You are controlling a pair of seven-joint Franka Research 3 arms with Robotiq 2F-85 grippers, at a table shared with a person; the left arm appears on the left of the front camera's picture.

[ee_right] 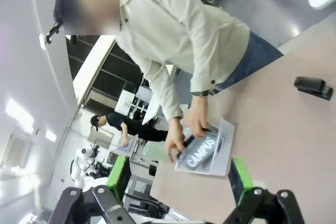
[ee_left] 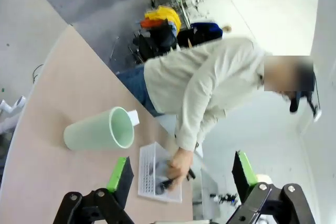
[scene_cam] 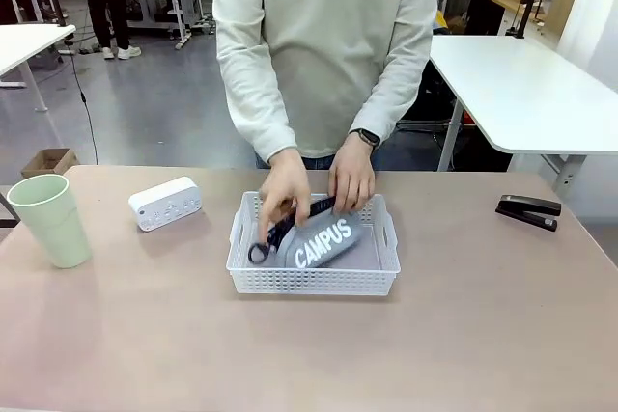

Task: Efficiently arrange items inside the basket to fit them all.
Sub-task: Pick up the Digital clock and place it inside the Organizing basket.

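Front view: fixed on the robot's side, facing across the table (scene_cam: 463,335) and tilted down a little. The basket (scene_cam: 311,279) sits close at mid-frame, the person (scene_cam: 323,36) beyond it.

Left wrist view: high up, well back, rolled hard (tabletop runs diagonal). Looks past the left gripper (ee_left: 181,169) to cup (ee_left: 97,129), basket, person.

Right wrist view: also high, rolled the other way. Looks past the right gripper (ee_right: 180,174) to basket, stapler (ee_right: 313,87), person.

All three share basket and person. Front and left wrist share the cup; front and right wrist share the stapler.
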